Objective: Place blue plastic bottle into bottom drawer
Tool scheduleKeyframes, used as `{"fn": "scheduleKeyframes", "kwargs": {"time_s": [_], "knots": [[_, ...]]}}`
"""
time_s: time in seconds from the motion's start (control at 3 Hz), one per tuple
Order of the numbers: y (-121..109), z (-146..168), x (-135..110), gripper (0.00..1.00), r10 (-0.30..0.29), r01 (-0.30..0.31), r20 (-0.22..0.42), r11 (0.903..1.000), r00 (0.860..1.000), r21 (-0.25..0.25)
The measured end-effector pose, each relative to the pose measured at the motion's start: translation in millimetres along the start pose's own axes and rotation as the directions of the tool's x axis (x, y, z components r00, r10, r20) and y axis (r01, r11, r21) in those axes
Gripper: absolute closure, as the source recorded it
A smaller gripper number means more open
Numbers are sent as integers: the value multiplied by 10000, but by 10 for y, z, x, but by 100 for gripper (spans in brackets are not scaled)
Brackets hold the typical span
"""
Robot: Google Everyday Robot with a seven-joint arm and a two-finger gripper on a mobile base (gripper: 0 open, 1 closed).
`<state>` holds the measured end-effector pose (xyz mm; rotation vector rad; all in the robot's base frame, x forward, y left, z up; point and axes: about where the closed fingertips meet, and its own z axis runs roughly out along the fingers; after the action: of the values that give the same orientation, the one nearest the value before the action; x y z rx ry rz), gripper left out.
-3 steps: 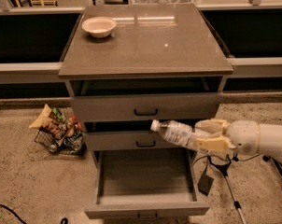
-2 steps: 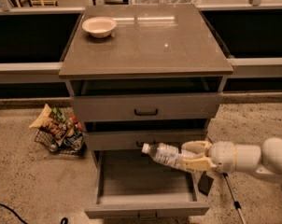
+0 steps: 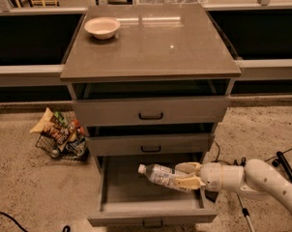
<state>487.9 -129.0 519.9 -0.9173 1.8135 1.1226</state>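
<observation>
One item held: my gripper clamps the blue plastic bottle. It lies sideways over the open bottom drawer.

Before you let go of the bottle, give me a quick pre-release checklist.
1. Bottom drawer pulled open: ok.
2. Gripper shut on the blue plastic bottle, holding its base end: ok.
3. Bottle inside the drawer's outline, lying roughly level, cap pointing left: ok.
4. Visible drawer floor under the bottle free of other things: ok.
5. Gap between bottle and drawer floor small enough for a soft drop: cannot tell.
6. Clearance between the gripper and the middle drawer above, for pulling back: cannot tell.
</observation>
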Motion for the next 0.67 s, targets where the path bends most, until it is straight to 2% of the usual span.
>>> {"fn": "scheduleKeyframes", "kwargs": {"time_s": [0.33, 0.67], "knots": [[0, 0, 0, 100, 0, 0, 0, 10000, 10000, -1], [-176, 64, 177, 100, -62, 65, -143, 9997, 9999, 244]]}}
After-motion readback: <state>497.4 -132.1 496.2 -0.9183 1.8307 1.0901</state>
